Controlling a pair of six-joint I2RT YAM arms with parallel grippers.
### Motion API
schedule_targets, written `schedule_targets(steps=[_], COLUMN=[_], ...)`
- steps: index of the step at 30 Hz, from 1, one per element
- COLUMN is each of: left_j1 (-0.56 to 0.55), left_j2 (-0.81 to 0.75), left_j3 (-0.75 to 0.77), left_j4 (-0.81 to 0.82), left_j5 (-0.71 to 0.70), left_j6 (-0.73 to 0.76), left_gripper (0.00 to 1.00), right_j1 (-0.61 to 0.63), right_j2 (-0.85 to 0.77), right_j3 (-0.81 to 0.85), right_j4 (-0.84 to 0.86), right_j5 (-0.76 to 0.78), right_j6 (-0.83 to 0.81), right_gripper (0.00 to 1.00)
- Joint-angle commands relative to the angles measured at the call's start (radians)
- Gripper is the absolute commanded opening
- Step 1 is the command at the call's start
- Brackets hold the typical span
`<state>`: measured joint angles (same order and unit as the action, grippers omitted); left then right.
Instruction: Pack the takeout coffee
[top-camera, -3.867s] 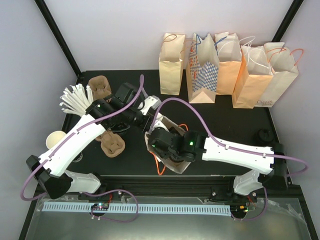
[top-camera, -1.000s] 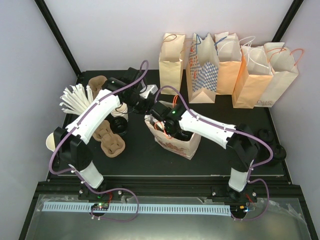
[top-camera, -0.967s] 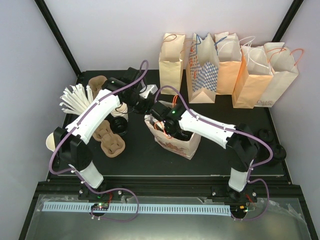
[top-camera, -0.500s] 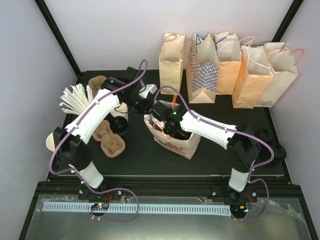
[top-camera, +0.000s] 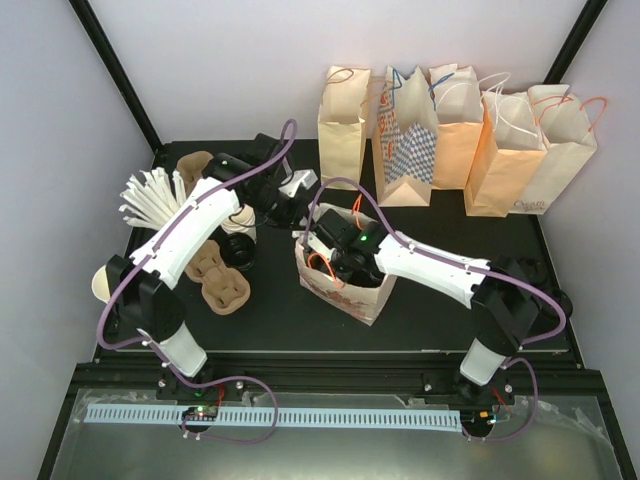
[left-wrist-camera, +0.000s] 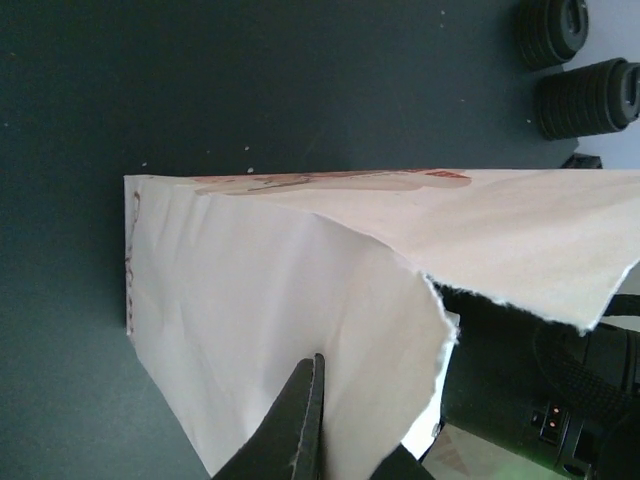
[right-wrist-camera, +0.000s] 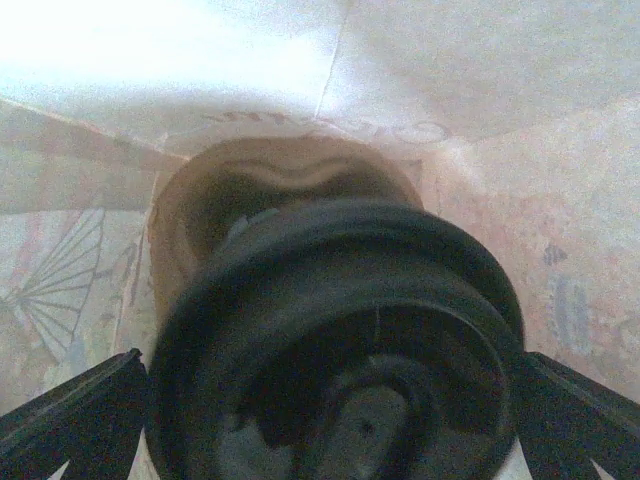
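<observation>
The takeout coffee (right-wrist-camera: 335, 340) fills the right wrist view: I see only its round black lid, blurred, deep inside a printed paper bag (top-camera: 345, 285) with a brown pulp carrier (right-wrist-camera: 270, 185) behind it. My right gripper (right-wrist-camera: 330, 365) is open. Its fingertips (right-wrist-camera: 95, 405) stand wide on either side of the lid's rim. From above, the right wrist (top-camera: 340, 250) reaches down into the bag's mouth and the cup is hidden. My left gripper (left-wrist-camera: 318, 400) is shut on the bag's top edge (left-wrist-camera: 380, 300), at the bag's far-left corner (top-camera: 296, 212).
Several paper bags (top-camera: 450, 130) stand in a row at the back. On the left are white wrapped straws (top-camera: 150, 195), pulp carriers (top-camera: 222, 288), a cream cup (top-camera: 108, 280) and black lids (top-camera: 238, 248). More black lid stacks (left-wrist-camera: 588, 95) sit at the right edge.
The right arm's elbow has swung right and toward the front, its wrist shifting slightly inside the bag. The bag's mouth moved a little with it. The left arm has shifted sideways and down.
</observation>
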<state>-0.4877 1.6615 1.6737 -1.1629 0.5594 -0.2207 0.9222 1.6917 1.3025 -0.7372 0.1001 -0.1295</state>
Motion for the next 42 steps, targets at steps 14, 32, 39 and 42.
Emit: schedule_targets(steps=[14,32,39,42], left_j1=[-0.029,-0.034,-0.111,-0.121], left_j2=[-0.017,-0.077,-0.157,-0.2], left_j3=[0.018,0.001,-0.041,-0.082], left_j4=[-0.07,-0.023,0.089,0.141], left_j5=[0.006,-0.021,-0.063,-0.091], left_j6=[0.066,0.055,0.064,0.073], left_gripper=[0.03,0.03,0.03,0.03], right_j1=[0.01,0.009,0.01,0.01], right_j2=[-0.326,-0.563,-0.74,-0.789], right_j3=[-0.015,-0.053,-0.109,-0.114], right_j4=[-0.001,-0.02,0.076,0.107], right_j5=[-0.096,-0.146,-0.274,-0.272], right_j6=[0.017,0.054,0.171,0.202], right_gripper=[1.0,0.98,0.88,0.88])
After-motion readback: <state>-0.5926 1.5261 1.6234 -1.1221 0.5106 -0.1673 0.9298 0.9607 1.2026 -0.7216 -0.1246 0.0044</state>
